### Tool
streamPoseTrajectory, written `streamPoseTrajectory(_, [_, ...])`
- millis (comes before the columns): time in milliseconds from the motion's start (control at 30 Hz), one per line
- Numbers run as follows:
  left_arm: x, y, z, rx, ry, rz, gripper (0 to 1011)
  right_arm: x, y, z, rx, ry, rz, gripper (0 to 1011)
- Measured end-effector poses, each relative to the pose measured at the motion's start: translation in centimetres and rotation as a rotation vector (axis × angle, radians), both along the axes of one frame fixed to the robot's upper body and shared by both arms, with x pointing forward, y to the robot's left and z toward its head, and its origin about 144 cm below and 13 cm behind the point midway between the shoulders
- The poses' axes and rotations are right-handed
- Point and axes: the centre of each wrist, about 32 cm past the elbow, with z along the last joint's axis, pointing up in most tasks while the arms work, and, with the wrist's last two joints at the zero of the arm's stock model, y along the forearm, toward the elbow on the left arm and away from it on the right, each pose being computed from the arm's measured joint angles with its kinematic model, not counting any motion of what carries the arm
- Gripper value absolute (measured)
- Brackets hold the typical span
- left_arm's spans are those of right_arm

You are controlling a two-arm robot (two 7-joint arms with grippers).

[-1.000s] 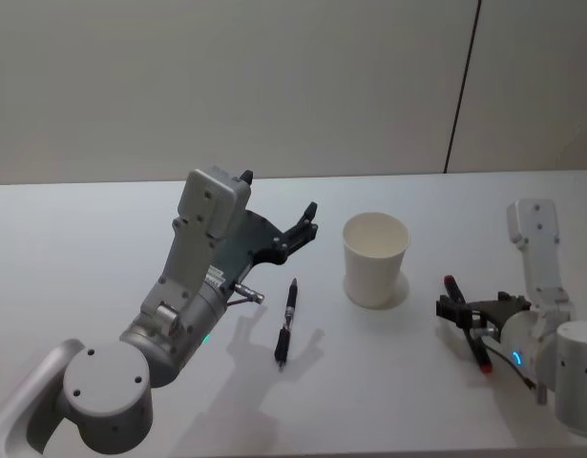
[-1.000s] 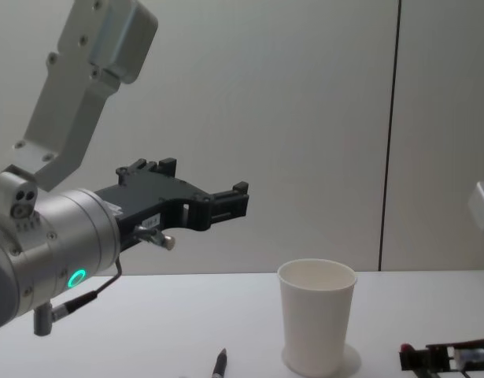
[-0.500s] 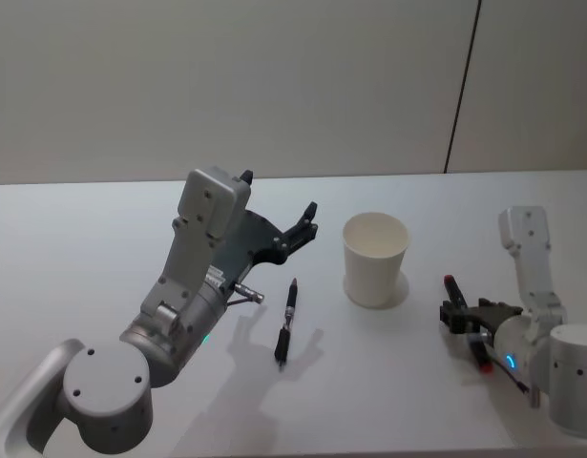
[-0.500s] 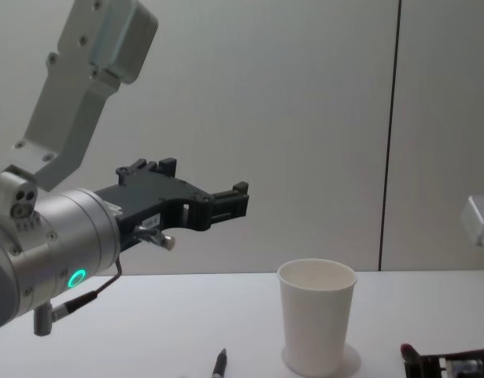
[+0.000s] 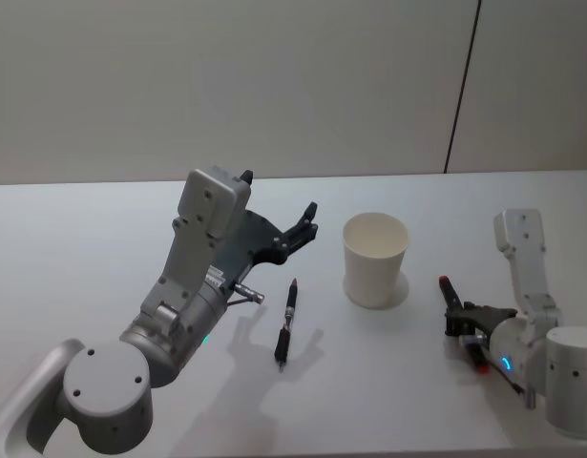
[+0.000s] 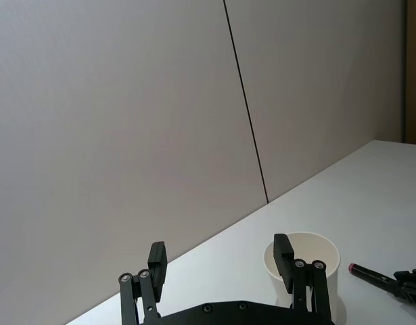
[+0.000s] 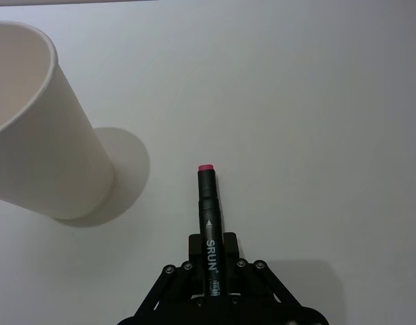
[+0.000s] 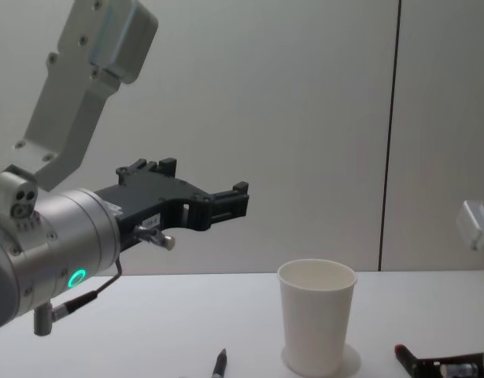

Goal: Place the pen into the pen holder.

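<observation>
Expect a tipped cup (image 5: 375, 260) at frame centre, or a dropped pen (image 7: 209, 203), clamped low in right gripper (image 5: 462, 318) at lower right, unless raised upright before entry; leave left gripper (image 5: 304, 227), fingers spread, parked left of centre.

1. I see the white paper cup (image 5: 375, 260) standing upright on the table (image 5: 102, 239).
2. A black pen (image 5: 287, 322) lies flat to the cup's left, apart from it.
3. My left gripper (image 5: 305, 225) is raised left of the cup's rim, fingers spread.
4. My right gripper (image 5: 457, 315), right of the cup, clamps a red-tipped marker (image 5: 447, 283) low at the table.
</observation>
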Motion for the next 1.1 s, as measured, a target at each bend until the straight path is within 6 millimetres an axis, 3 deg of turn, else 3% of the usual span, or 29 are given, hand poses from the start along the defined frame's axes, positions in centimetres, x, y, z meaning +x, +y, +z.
streamPoseTrajectory(533, [0.0, 0.0, 0.0, 0.000, 0.000, 0.000, 1004, -0.1, 0.0, 0.1, 0.005, -0.017, 0.003, 171])
streamPoseTrajectory(1100, [0.0, 0.0, 0.0, 0.000, 0.000, 0.000, 1004, -1.0, -0.6, 1.3, 0.031, -0.209, 0.023, 171])
